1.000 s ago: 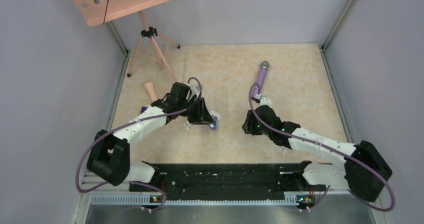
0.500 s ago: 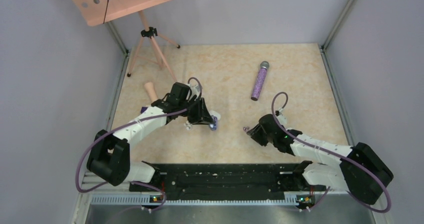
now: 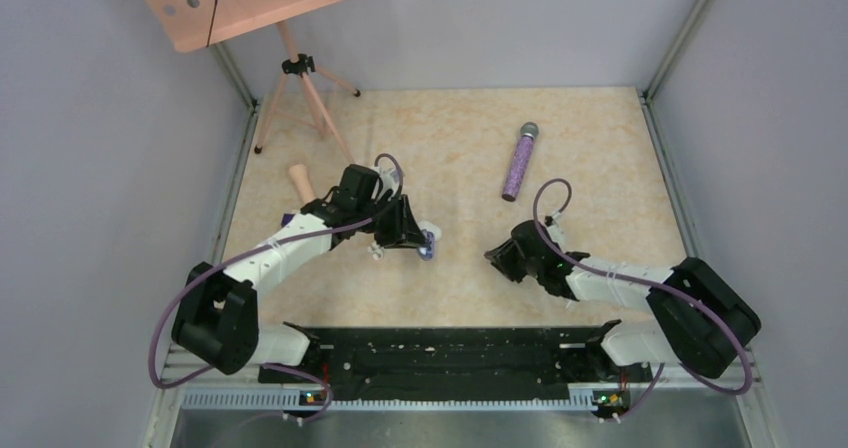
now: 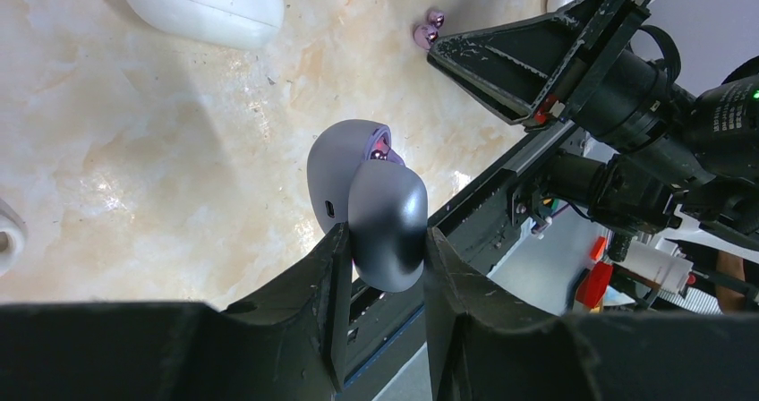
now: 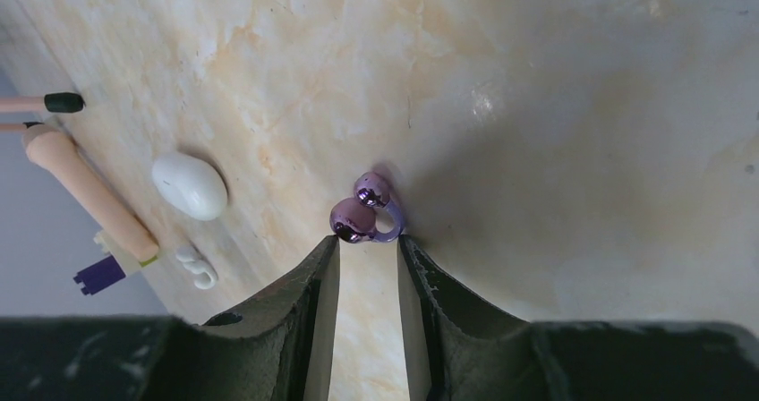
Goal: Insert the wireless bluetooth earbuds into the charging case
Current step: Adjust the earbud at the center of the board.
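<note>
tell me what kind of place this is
Probably a robot lab test cell: plain grey walls box in a marble-patterned tabletop, with a left arm and right arm bolted at its near edge.

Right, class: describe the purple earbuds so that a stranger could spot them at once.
Start at the beige table, then find the right claw. The earbuds lie on the table at the claw's tips: two tiny glossy purple beads touching each other, unlike the larger grey-purple case.
</note>
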Motion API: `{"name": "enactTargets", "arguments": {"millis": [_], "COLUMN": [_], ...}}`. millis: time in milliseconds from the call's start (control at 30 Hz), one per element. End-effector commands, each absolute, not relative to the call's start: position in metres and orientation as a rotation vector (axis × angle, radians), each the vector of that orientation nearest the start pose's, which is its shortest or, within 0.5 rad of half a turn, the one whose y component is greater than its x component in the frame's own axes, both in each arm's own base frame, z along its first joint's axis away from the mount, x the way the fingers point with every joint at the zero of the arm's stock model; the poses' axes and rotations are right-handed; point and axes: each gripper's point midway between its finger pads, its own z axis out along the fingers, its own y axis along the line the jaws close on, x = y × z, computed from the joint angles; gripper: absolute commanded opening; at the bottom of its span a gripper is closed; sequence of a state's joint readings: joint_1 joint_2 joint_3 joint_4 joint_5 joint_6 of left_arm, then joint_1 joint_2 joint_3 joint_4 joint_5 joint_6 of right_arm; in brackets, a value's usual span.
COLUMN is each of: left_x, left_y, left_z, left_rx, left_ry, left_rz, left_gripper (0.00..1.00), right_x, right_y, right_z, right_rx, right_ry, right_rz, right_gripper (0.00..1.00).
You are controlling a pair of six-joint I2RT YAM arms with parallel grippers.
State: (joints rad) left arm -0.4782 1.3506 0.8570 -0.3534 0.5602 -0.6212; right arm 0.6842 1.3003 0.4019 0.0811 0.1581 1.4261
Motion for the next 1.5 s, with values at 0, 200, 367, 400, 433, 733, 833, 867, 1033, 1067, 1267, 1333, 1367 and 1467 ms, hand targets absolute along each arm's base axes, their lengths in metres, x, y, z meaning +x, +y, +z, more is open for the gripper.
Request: {"name": "enactTargets", "arguments": {"millis": [0,200,367,400,433,733,833,867,1033,1067,1267,1333,1367,1467], "left_x": [0.236,0.235,0.236,0.236,0.236,0.235,0.235,0.235,0.234,0.234,0.234,0.234,0.234,0.234], "left_y": [-0.251,-0.251,-0.252,-0.251,-0.251,-0.249,-0.249,-0.249,-0.248,-0.248,-0.249,-0.249,-0.249,-0.248], "left_z": [0.143,0.143,0.143,0.143,0.143,0.143,0.144,0.144,0.144,0.144,0.144,0.145,0.145,0.145], "left_rx": [0.149,0.154,0.154,0.153,0.152,0.157,0.159,0.159,0.157,0.158,0.157,0.156,0.158,0.158], "left_ry": [2.521,2.52,2.522,2.522,2.521,2.522,2.521,2.519,2.522,2.523,2.525,2.523,2.519,2.519], "left_rz": [-1.156,-1.152,-1.153,-1.153,-1.152,-1.137,-1.137,-1.136,-1.135,-1.135,-1.142,-1.14,-1.137,-1.136], "left_gripper": [0.0,0.0,0.0,0.0,0.0,0.0,0.0,0.0,0.0,0.0,0.0,0.0,0.0,0.0], "right_x": [0.247,0.26,0.272,0.273,0.274,0.284,0.288,0.289,0.294,0.297,0.308,0.308,0.308,0.304], "right_y": [0.197,0.198,0.208,0.208,0.208,0.196,0.195,0.193,0.178,0.177,0.182,0.183,0.183,0.181], "right_z": [0.016,0.023,0.026,0.025,0.025,0.018,0.02,0.021,0.025,0.028,0.031,0.03,0.03,0.03], "right_rx": [1.01,0.925,0.826,0.823,0.819,0.693,0.662,0.654,0.596,0.581,0.482,0.472,0.466,0.452], "right_ry": [2.327,2.316,2.349,2.355,2.357,2.417,2.426,2.428,2.416,2.402,2.436,2.444,2.447,2.453], "right_rz": [0.669,0.658,0.65,0.638,0.631,0.469,0.439,0.421,0.298,0.289,0.273,0.278,0.274,0.275], "right_gripper": [0.3,0.3,0.29,0.28,0.28,0.38,0.4,0.4,0.4,0.4,0.38,0.37,0.37,0.38]}}
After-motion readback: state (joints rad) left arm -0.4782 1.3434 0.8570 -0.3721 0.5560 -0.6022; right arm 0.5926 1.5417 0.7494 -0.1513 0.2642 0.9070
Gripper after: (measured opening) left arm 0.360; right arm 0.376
